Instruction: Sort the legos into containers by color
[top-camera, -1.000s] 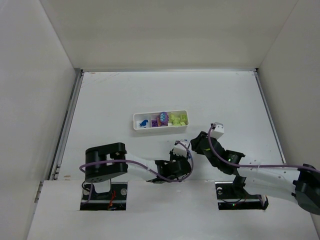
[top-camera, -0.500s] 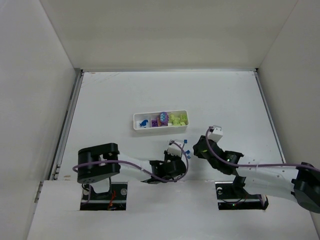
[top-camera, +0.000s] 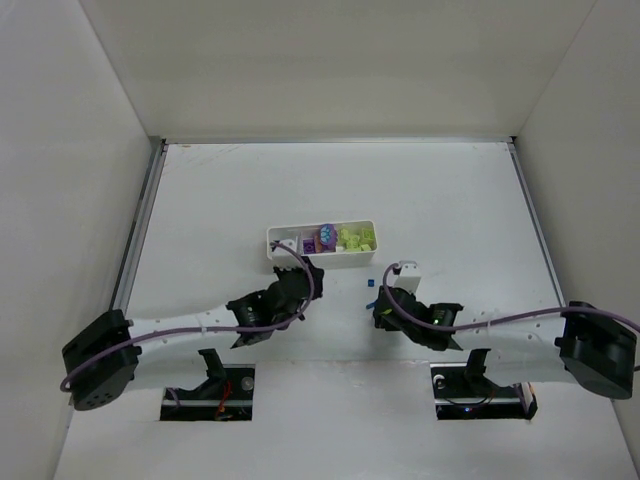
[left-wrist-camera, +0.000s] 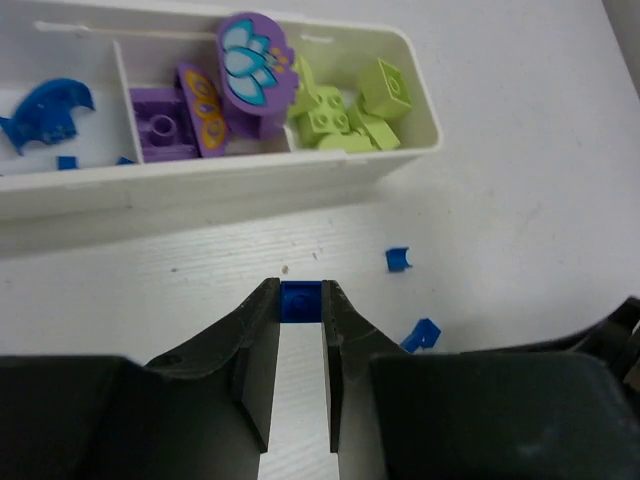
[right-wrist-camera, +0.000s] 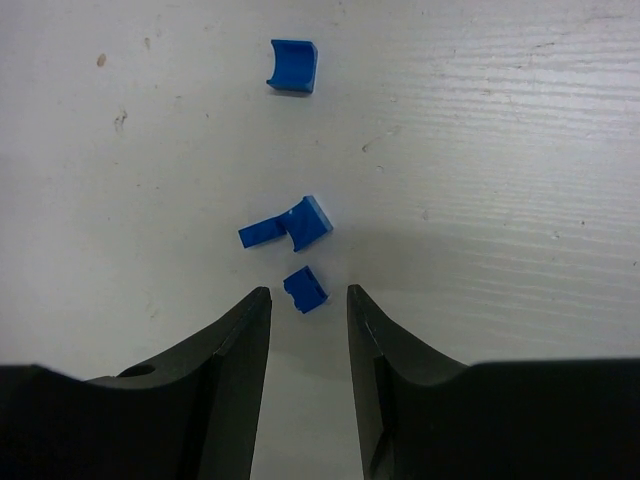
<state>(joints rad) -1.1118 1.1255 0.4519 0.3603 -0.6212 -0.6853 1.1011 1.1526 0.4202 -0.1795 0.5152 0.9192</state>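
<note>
**Change since the earlier top view.** The left arm has swung its shoulder out to the left and reached forward. The left gripper (top-camera: 296, 284) now lies just short of the white tray (top-camera: 320, 258). The right gripper (top-camera: 384, 304) has shifted left, toward the arm bases.

**Left gripper.** The fingers are clenched on a small blue brick (left-wrist-camera: 300, 301), pinched at the very tips, near the tray's front wall.

**Tray, left compartment.** It holds a curved blue piece (left-wrist-camera: 45, 105) and a tiny blue brick (left-wrist-camera: 67, 162).

**Middle compartment.** It holds a square purple brick (left-wrist-camera: 160, 125), a purple plate with orange print (left-wrist-camera: 200, 105) and a rounded purple piece printed with a blue flower. The flower piece sits at the right-hand divider.

**Right compartment.** It holds a heap of lime-yellow bricks (left-wrist-camera: 350, 110).

**Table (top-camera: 450, 200), in front of the tray's right end.** Three loose blue pieces lie in a line:
- a U-shaped one (right-wrist-camera: 293, 65), farthest from the right gripper;
- an angled one (right-wrist-camera: 290, 227);
- a small block (right-wrist-camera: 305, 288).

**Right gripper.** The fingers are spread, with one tip on either side of the small block and apart from it.
</note>
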